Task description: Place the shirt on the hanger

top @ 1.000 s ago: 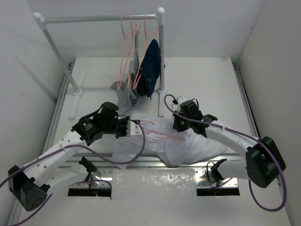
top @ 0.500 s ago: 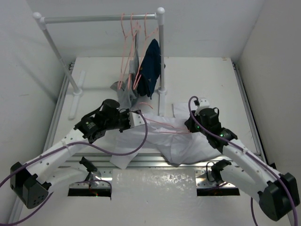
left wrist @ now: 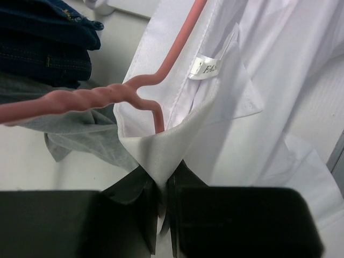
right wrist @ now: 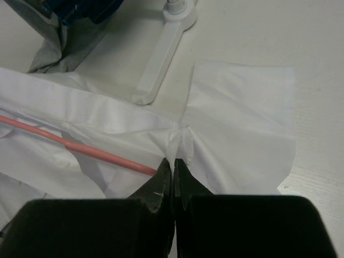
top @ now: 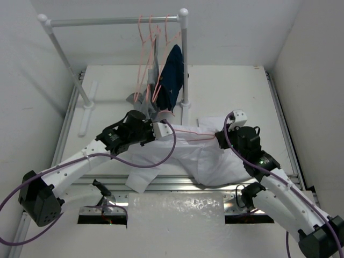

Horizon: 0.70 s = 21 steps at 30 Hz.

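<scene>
Both arms are reaching farther out now, stretching the shirt (top: 209, 161) over the near side of the table (top: 242, 91). The left claw (left wrist: 161, 185) is pinching its collar (left wrist: 166, 142) beside the hanger (left wrist: 91, 99); the right claw (right wrist: 173, 164) is pinching a fold (right wrist: 181, 141). They should be fitting the shirt over the hanger, above the table

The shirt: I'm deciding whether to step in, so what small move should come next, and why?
Probably the right jaws should draw the shirt at its shoulder slightly outward along the hanger, while the left jaws hold. The right jaws are shut on a fold where the pink rod slips under the cloth; the left jaws pinch the collar beside the twisted neck.
</scene>
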Motion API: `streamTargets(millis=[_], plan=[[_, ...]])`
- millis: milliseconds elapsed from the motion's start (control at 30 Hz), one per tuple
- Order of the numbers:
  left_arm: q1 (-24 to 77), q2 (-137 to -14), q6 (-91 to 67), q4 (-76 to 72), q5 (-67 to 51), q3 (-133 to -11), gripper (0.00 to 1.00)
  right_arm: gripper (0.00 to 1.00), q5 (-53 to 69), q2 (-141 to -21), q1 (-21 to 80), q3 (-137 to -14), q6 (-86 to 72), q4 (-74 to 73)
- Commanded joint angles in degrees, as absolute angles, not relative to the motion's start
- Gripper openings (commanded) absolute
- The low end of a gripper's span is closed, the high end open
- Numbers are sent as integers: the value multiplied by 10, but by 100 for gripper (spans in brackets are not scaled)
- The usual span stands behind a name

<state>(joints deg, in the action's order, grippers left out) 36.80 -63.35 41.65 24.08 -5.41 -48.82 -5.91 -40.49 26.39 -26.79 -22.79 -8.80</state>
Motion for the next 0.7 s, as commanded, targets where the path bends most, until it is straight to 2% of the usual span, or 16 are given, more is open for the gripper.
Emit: streamTargets(millis=[0, 233, 433, 667], plan=[[373, -626, 434, 229, -36, -499, 0, 0, -80, -402, 262, -272, -193, -53], [414, -684, 421, 229, 36, -519, 0, 0, -32, -432, 296, -296, -166, -6], [416, -722, 391, 239, 34, -576, 0, 0, -98, -431, 433, -303, -66, 78], [416, -741, 349, 259, -25, -634, 0, 0, 42, -492, 461, -294, -65, 160]])
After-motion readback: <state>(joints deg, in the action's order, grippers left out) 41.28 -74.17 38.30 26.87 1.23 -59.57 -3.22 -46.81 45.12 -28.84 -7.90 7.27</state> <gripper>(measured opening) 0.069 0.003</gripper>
